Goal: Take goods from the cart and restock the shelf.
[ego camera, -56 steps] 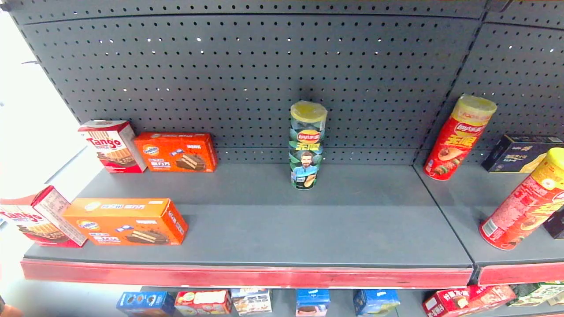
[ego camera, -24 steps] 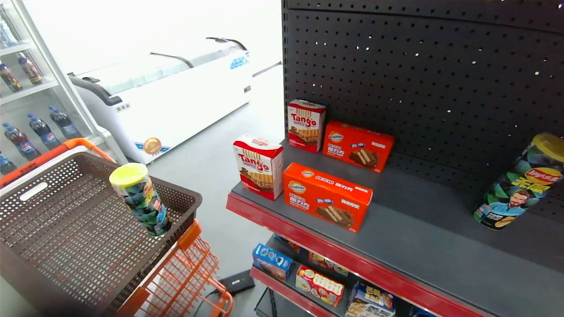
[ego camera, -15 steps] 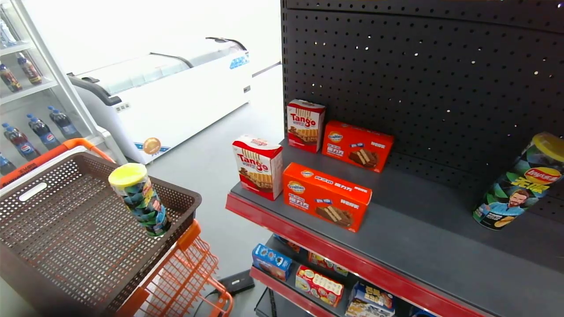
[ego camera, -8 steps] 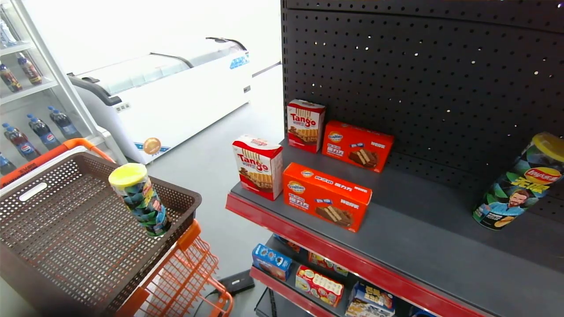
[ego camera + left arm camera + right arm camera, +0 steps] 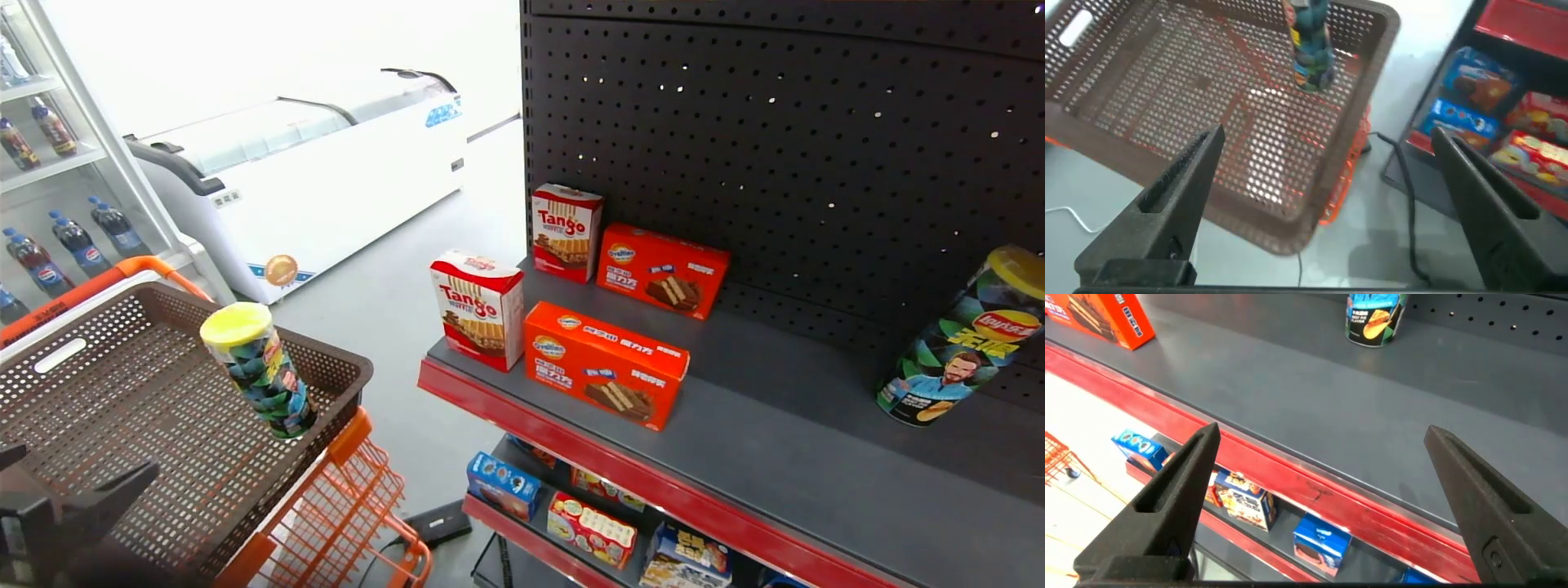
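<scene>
A chip can [image 5: 258, 371] with a yellow lid and a green-blue wrap stands upright in the brown basket [image 5: 98, 351] of the orange cart; the left wrist view has this can [image 5: 1310, 45] by the basket's far wall [image 5: 1372, 20]. My left gripper [image 5: 82, 464] hangs open at the basket's near side, well short of the can, and its fingers [image 5: 1180, 192] hold nothing. A matching can [image 5: 963, 339] stands on the grey shelf [image 5: 775, 441] against the pegboard. My right gripper [image 5: 1327, 498] is open above the shelf's red front edge [image 5: 1315, 486], that can [image 5: 1376, 314] beyond it.
Two red-and-white wafer boxes [image 5: 480, 306] and two orange boxes [image 5: 606, 363] stand at the shelf's left end. Small boxes [image 5: 592, 531] fill the lower shelf. A white chest freezer [image 5: 310, 175] and a drinks cooler [image 5: 49, 163] stand behind the cart. A cable [image 5: 1409, 212] lies on the floor.
The head camera swung from the shelf front to the cart, then held still. In the last half second my left gripper has come into the head view at the basket's near side.
</scene>
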### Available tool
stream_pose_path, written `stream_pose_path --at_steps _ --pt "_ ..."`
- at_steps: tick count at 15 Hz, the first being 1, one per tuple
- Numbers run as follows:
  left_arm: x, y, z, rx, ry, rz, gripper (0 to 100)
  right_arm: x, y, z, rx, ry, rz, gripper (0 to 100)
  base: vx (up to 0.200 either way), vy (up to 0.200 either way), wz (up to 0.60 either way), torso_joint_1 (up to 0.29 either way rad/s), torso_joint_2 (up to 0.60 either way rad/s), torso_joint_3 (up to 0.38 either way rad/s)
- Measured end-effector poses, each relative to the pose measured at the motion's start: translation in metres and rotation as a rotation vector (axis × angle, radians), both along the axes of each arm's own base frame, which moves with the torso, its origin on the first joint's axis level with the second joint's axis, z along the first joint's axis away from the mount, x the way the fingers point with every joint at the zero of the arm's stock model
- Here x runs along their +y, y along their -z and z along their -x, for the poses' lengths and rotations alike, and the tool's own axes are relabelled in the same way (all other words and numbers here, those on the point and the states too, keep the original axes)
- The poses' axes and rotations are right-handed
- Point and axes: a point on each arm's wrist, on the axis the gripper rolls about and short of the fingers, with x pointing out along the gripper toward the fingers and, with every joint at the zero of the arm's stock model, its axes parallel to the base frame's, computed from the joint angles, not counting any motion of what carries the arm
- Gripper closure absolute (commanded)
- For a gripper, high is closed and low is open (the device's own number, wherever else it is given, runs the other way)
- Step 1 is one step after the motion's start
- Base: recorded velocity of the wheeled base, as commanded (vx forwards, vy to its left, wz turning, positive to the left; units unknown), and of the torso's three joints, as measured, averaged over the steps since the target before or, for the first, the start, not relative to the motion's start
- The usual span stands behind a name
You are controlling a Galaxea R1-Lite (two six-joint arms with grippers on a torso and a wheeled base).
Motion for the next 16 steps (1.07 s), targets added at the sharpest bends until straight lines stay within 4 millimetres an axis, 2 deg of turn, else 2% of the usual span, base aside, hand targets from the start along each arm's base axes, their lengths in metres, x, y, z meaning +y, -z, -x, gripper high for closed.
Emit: stream_pose_path --at_steps 3,7,11,16 --pt "0.015 0.015 -0.043 -0.054 -0.098 -0.056 0 0.0 0.0 0.0 0.0 0.0 0.0 0 0.0 0.0 0.0 0.0 0.0 0.0" --pt "0.025 0.038 -0.089 -0.111 -0.121 -0.074 0 0.0 0.0 0.0 0.0 0.0 0.0 0 0.0 0.0 0.0 0.0 0.0 0.0" --pt "0.022 0.055 -0.133 -0.15 -0.081 -0.035 0 0.0 0.0 0.0 0.0 0.0 0.0 0 0.0 0.0 0.0 0.0 0.0 0.0" --pt "0.019 0.076 -0.173 -0.173 -0.047 -0.029 0 0.0 0.0 0.0 0.0 0.0 0.0 0 0.0 0.0 0.0 0.0 0.0 0.0"
